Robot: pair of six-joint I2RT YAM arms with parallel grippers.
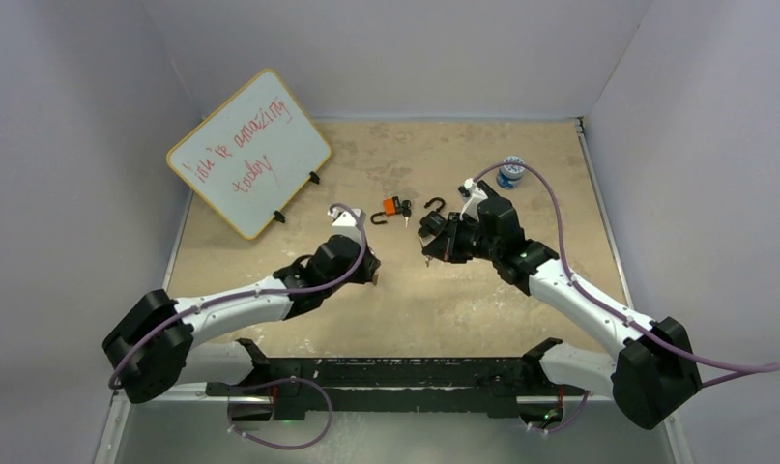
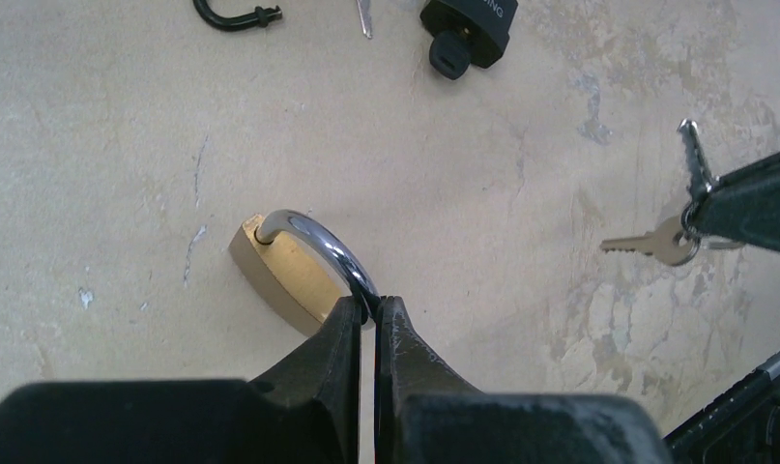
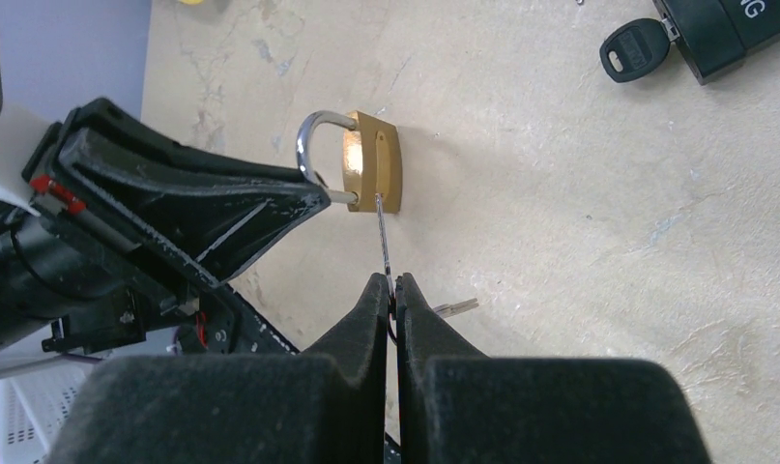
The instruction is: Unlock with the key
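Observation:
A brass padlock (image 2: pixel 284 275) with a silver shackle (image 2: pixel 318 242) is held above the tan table. My left gripper (image 2: pixel 371 307) is shut on the shackle where it meets the body. My right gripper (image 3: pixel 392 285) is shut on the key (image 3: pixel 384 237), whose thin blade points toward the brass padlock (image 3: pixel 371 159). A second key (image 3: pixel 453 307) dangles from the same ring. In the left wrist view the key (image 2: pixel 693 159) is well to the right of the padlock, with bare table between them. From above, the left gripper (image 1: pixel 371 271) and right gripper (image 1: pixel 429 242) face each other, and the padlock is hidden.
A black padlock (image 3: pixel 729 29) with a black-headed key (image 3: pixel 632 48) in it lies farther back. An orange padlock (image 1: pixel 395 206) and a loose black shackle (image 1: pixel 434 204) lie nearby. A whiteboard (image 1: pixel 250 150) leans at the back left, and a small blue and white object (image 1: pixel 510 172) sits at the back right.

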